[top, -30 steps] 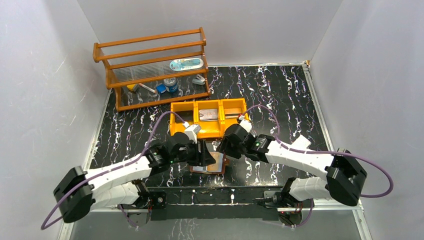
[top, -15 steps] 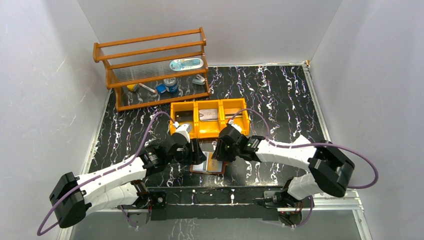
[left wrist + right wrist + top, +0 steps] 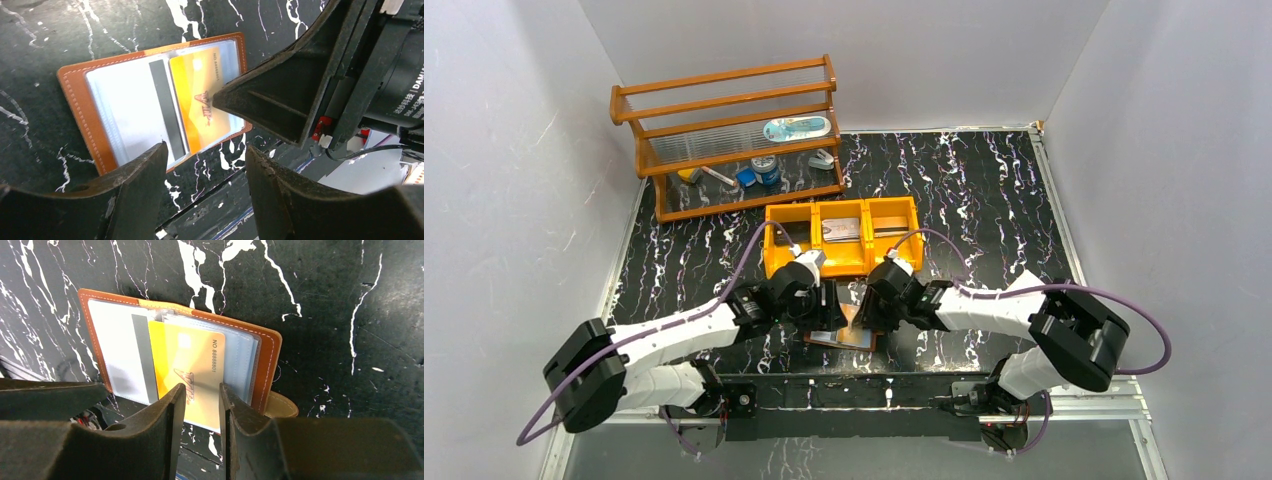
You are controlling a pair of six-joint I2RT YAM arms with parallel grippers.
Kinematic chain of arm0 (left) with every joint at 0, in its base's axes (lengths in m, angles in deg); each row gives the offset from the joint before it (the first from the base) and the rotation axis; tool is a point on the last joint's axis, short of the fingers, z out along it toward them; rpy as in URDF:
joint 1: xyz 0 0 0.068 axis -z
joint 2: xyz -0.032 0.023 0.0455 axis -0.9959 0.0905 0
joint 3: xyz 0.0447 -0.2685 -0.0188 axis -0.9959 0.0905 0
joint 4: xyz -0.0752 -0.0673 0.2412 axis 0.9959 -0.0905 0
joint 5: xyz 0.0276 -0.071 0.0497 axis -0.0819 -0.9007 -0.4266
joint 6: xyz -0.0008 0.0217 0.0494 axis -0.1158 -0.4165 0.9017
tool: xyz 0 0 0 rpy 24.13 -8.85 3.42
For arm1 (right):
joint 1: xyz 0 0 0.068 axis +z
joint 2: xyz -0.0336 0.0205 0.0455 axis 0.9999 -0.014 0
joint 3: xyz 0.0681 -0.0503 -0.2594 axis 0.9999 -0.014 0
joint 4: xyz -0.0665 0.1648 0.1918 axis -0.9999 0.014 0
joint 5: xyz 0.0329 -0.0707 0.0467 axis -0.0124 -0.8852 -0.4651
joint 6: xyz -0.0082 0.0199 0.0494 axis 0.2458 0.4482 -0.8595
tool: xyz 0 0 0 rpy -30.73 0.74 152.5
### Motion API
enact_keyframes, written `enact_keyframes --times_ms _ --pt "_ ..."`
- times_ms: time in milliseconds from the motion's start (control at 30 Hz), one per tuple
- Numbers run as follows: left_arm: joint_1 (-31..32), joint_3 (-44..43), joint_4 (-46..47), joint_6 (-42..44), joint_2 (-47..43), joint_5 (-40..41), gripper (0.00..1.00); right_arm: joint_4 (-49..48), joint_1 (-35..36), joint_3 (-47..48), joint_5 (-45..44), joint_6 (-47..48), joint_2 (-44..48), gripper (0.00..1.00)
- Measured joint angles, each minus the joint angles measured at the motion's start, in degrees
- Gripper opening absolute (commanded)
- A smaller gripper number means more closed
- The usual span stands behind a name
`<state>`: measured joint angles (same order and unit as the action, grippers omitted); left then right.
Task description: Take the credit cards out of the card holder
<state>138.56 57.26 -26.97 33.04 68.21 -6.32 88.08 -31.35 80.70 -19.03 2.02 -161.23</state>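
Card holder [image 3: 267, 347]: lies open and flat on the table [image 3: 984, 190], just on the near side of the orange tray [image 3: 849, 264]. Its snap tab [image 3: 282, 407] pokes out from under one edge. Two credit cards show inside: an orange card [image 3: 192, 365] across the fold, overlapping a pale card with a dark stripe [image 3: 117, 345]. Cannot tell whether either is fully free of its sleeve.

Right jaws: over the holder, parted by a narrow gap, nothing clamped between them. The orange face shows through the gap. From the left wrist view, one tip appears to touch that card's face.

Left jaws: released, wide apart, hovering at the holder's edge. They grasp nothing and press on nothing.

Risks, as judged:
- Holder is unpinned. A drag on the card would likely take the whole holder along, away from the tray and toward the table's rim.
- Glossy card, hard tip: the tip may skate off without moving the card.
- A flat card offers no edge to pinch, so closing on it may catch a sleeve or the pale card too.
- Both arms crowd one spot on the tray's near side, so the fingers could collide.

Beyond the tray: wooden rack [image 3: 724, 110], not involved.
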Motion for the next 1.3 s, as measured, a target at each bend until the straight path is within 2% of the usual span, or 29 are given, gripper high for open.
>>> enact_keyframes --times_ms 267,433,667,1000,1300 --pt "0.0 -5.8 0.4 1.3 10.4 -1.3 0.57 -7.9 -0.5 -4.6 1.1 -2.5 1.2 0.4" --pt "0.0 -6.2 -0.3 0.0 14.1 -0.3 0.56 -11.2 -0.9 -6.4 2.0 -3.5 1.5 0.4" --pt "0.0 -4.0 2.5 -2.9 13.7 -0.5 0.49 -14.3 -1.3 -8.3 2.6 -4.4 2.0 0.4" --pt "-1.0 3.0 11.3 -9.4 10.7 -2.3 0.38 -15.5 -1.6 -9.0 3.1 -5.2 2.2 0.4" --pt "-6.8 12.4 24.4 -15.6 8.3 -10.7 0.32 -17.5 -2.3 -10.1 4.3 -5.6 2.1 0.4"
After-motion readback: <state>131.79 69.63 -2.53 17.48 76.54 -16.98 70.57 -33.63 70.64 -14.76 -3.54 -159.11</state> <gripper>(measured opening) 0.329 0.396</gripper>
